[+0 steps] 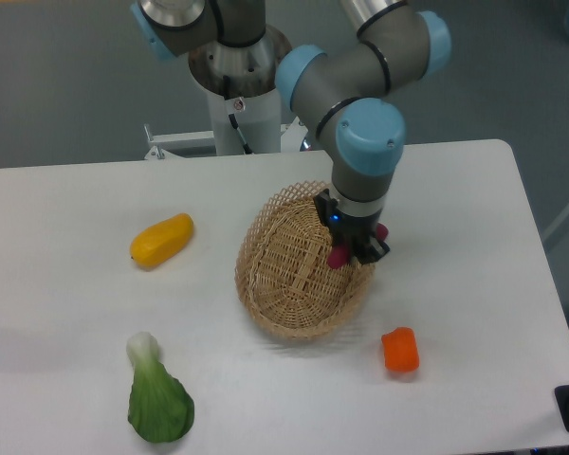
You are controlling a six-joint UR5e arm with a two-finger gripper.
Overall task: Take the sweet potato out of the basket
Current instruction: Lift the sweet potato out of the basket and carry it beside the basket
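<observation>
The oval tan wicker basket sits in the middle of the white table. My gripper points down over the basket's right rim. Its dark fingers are shut on the magenta sweet potato, whose ends show on either side of the fingers, at the lower left and at the upper right. The sweet potato is held above rim height over the basket's right side; most of it is hidden by the fingers.
A yellow oblong vegetable lies left of the basket. A green bok choy lies at the front left. An orange pepper chunk lies right of the basket's front. The arm's base stands at the table's back.
</observation>
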